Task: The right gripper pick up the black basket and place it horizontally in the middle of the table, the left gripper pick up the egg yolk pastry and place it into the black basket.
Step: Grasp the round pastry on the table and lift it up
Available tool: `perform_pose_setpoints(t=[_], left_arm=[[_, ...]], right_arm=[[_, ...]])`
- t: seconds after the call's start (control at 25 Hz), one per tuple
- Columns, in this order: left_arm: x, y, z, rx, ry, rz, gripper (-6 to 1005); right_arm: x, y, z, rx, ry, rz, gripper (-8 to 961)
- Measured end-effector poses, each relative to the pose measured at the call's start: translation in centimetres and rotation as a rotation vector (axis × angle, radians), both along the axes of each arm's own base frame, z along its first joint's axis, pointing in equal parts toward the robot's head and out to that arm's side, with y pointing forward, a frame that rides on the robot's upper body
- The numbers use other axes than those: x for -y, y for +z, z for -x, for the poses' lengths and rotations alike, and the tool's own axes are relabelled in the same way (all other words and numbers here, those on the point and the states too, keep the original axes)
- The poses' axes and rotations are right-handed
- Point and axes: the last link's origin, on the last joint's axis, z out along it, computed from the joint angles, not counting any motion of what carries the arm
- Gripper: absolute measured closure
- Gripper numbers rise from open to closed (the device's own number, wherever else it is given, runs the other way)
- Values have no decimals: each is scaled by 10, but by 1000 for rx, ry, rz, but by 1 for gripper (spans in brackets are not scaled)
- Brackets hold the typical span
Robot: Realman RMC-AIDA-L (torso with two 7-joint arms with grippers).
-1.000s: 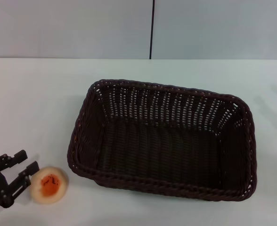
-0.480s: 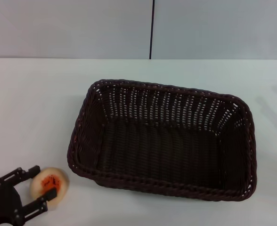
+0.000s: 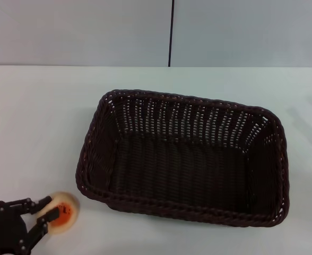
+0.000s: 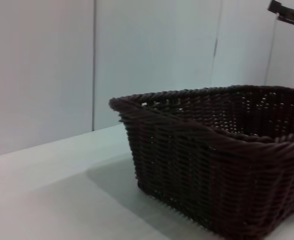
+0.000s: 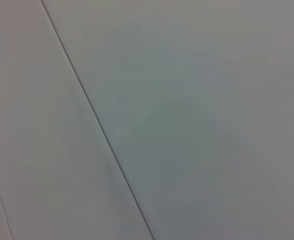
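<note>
While the left gripper [image 3: 46,208] sat at the near left corner of the table [image 3: 34,117], its two black fingers [image 3: 41,202] were spread at the egg yolk pastry [image 3: 63,211], one finger along the far side of the bun and the other reaching across its left side to the orange centre. Both fingers appeared to touch the pastry, though a firm clamp could not be confirmed from the head view; the pincer was open to less than the bun's width. The pastry rested on the tabletop, just beside the near left corner of the black basket [image 3: 182,159] and apart from it, its orange-red centre partly hidden behind the nearer finger.

The black basket lay lengthwise across the middle of the table, upright, its braided rim facing up and its long sides running left to right. Nothing lay inside it; the woven floor and openwork walls were bare. From the left wrist camera the basket [image 4: 222,155] showed side-on, standing flat on the white surface.

The right gripper appeared only at the top right corner of the left wrist view; the right wrist camera showed only a pale panelled surface.
</note>
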Motion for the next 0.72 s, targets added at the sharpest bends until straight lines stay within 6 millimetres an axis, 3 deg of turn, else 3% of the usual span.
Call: perform_pose_setpoints(t=[0.36,0.56,0.72], left_arm=[[-5,4,-2,16,-1,-36,871],[-16,18,-13,90,-38,-118,903],[-35,35,-33,183,-136,-212,942]], right_arm=[[-3,-1,1,0,-2,3,120],[-4,-1,1,0,0,3,120],[-3,-1,2,-2,2,3,120]])
